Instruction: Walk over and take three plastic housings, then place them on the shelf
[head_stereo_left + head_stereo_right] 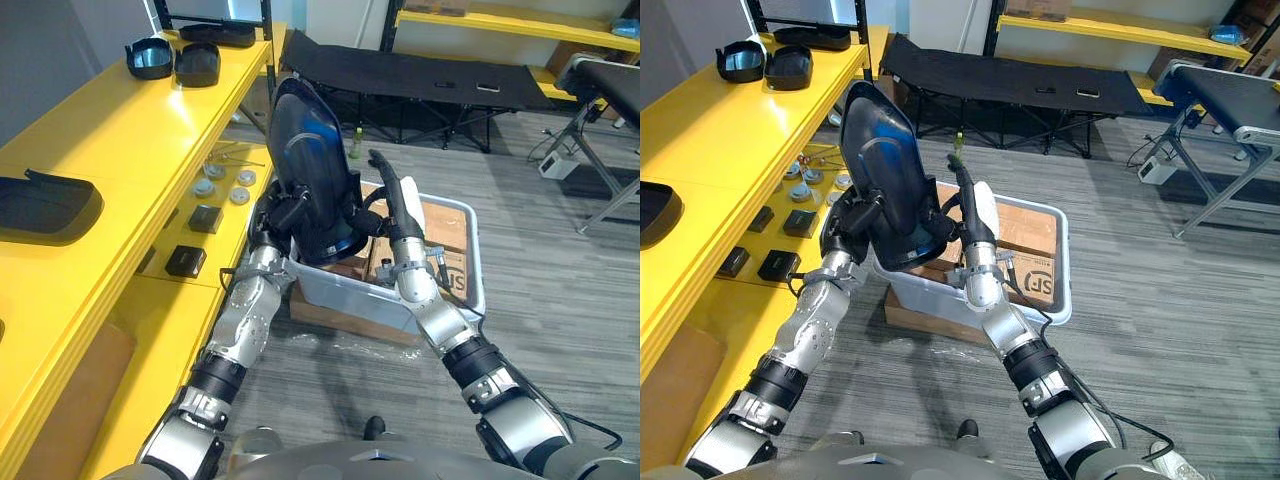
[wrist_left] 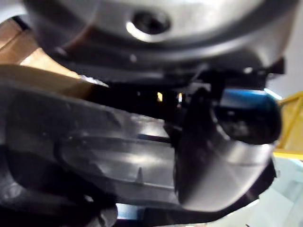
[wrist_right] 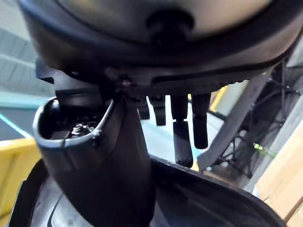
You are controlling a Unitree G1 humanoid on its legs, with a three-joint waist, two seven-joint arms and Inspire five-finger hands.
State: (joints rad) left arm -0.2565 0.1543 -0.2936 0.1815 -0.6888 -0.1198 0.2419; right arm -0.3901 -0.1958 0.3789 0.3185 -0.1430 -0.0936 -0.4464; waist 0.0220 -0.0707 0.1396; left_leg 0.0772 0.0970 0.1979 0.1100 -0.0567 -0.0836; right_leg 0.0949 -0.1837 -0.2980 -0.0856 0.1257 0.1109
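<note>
Housing, black plastic [image 1: 310,160]: held upright over bin [image 1: 345,292], just off the shelf [image 1: 150,130] front edge. Left robot hand [image 1: 283,215] curled round its lower rim; right robot hand [image 1: 398,205] straight-fingered, bracing the opposite side. Recommended: maintain both contacts, swing towards bare shelf, lower flat.

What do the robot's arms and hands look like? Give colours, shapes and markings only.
The left arm and right arm are silver-grey, rounded metal segments with black ribbed collars. The left hand and right hand are dark with slim fingers; the back of the right hand bears a white cover.
</note>
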